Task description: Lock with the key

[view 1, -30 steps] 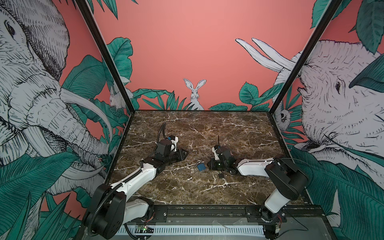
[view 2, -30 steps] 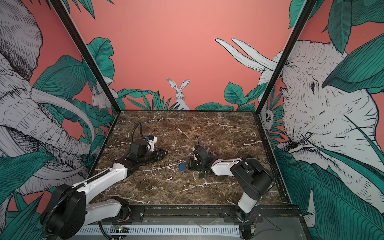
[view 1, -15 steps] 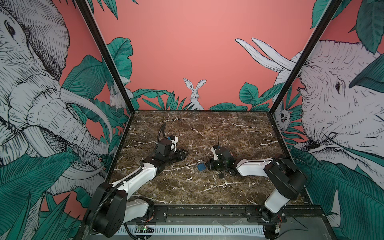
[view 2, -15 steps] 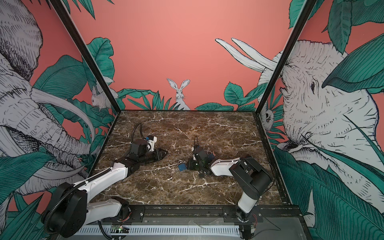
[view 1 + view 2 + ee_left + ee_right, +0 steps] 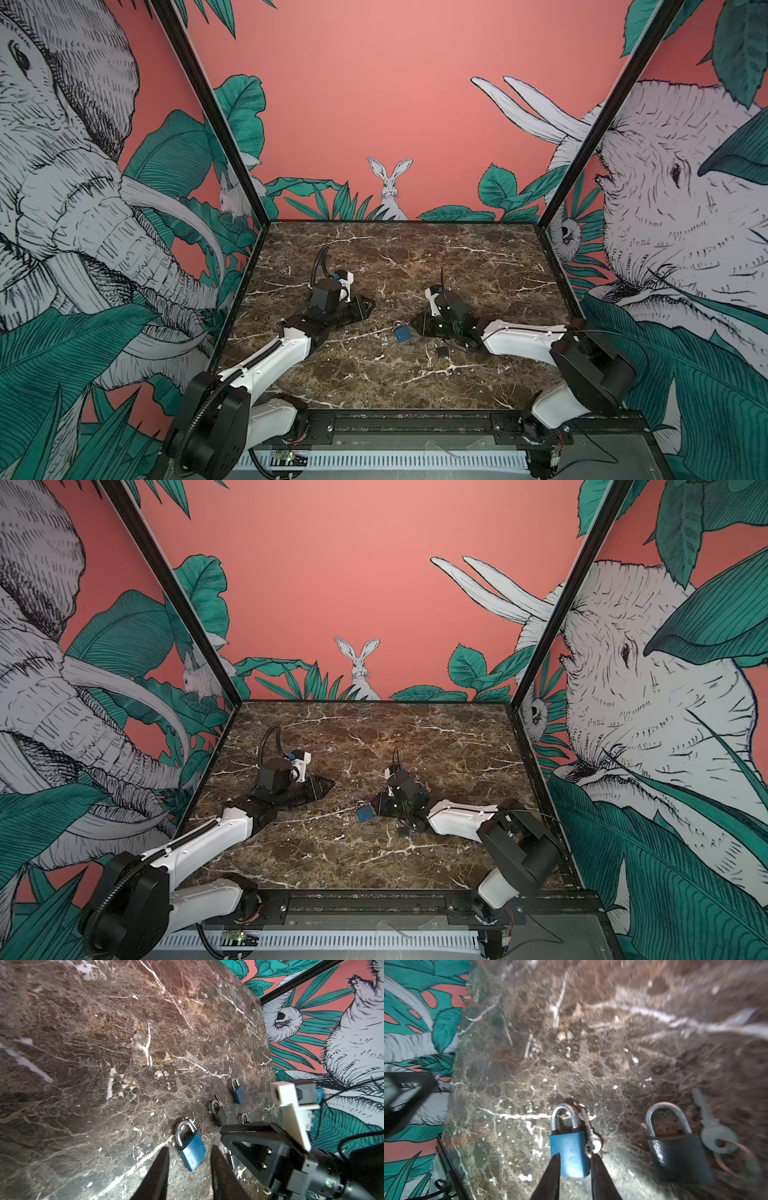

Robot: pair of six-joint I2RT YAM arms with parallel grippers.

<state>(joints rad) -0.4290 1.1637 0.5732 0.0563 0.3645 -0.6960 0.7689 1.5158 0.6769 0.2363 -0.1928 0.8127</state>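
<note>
A blue padlock (image 5: 402,333) (image 5: 365,813) lies flat on the marble table, its steel shackle closed. A silver key (image 5: 588,1130) on a ring lies along the side of the blue padlock (image 5: 570,1153). My right gripper (image 5: 576,1155) (image 5: 417,324) is open, low over the table. Its two tips hover above the end of the lock body, one tip above the key's head. My left gripper (image 5: 189,1147) (image 5: 366,308) is open and holds nothing. It points at the blue padlock (image 5: 192,1153) from the other side, the tips well short of it.
A black padlock (image 5: 679,1155) (image 5: 441,351) lies beside the blue one, with a second key (image 5: 709,1124) on a copper ring next to it. In the left wrist view more small padlocks (image 5: 238,1093) lie farther off. The right arm (image 5: 519,343) stretches low across the table.
My right gripper's jaws have parted from shut to a narrow opening. Both arms and the blue padlock stay almost where they were.
</note>
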